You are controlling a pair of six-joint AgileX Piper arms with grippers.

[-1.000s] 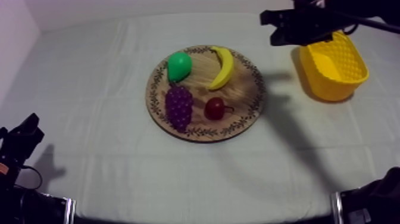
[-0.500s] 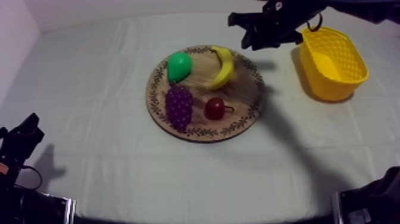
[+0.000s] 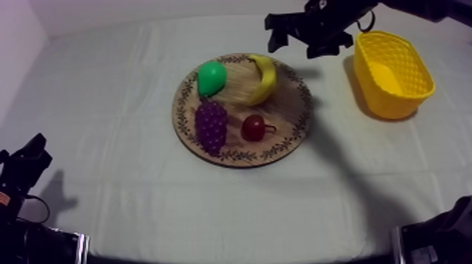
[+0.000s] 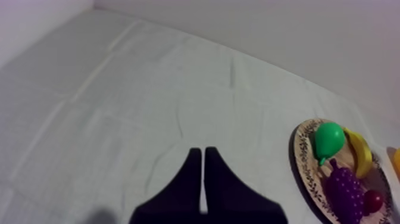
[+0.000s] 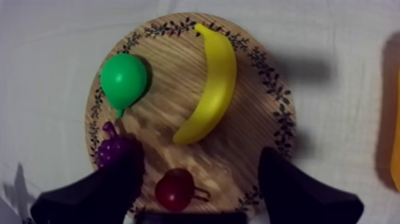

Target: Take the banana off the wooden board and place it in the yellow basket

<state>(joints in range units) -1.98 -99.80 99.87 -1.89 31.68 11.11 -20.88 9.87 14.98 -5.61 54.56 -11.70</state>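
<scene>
Resting low at the near left corner of the counter (image 3: 126, 203), your left tool (image 4: 202, 152): fingers together in a narrow wedge, nothing held. It sits well apart from the fruit, probably because the basket stands at the other side and the job falls to the other arm.

Wooden board (image 3: 184, 105): round, patterned rim, mid-counter and a little toward the far edge. It carries four toy fruits.

Pear (image 3: 211, 77): green, on the board's far left part, stalk end turned toward the grapes.

Grapes (image 3: 211, 125): purple, on the near left part, just beside the pear.

Small red fruit (image 3: 253, 128): on the near part, right of the grapes, apart from the banana.

Banana (image 3: 264, 78): your item. It lies flat on the board's far right part, its far end on the rim, clear of the pear and not yet lifted. Its free flanks should leave the fingers room.

Right tool (image 5: 199, 158): raised over the board's far right rim, looking down at a slant, fingers spread wide and gripping nothing. You would judge it opened to straddle the banana across its narrow width. It needs centring over the fruit's middle before descending.

Yellow basket (image 3: 393, 74): at the counter's right edge toward the far corner, mouth up, nothing seen inside. It stands near the board, so the carry is short.
</scene>
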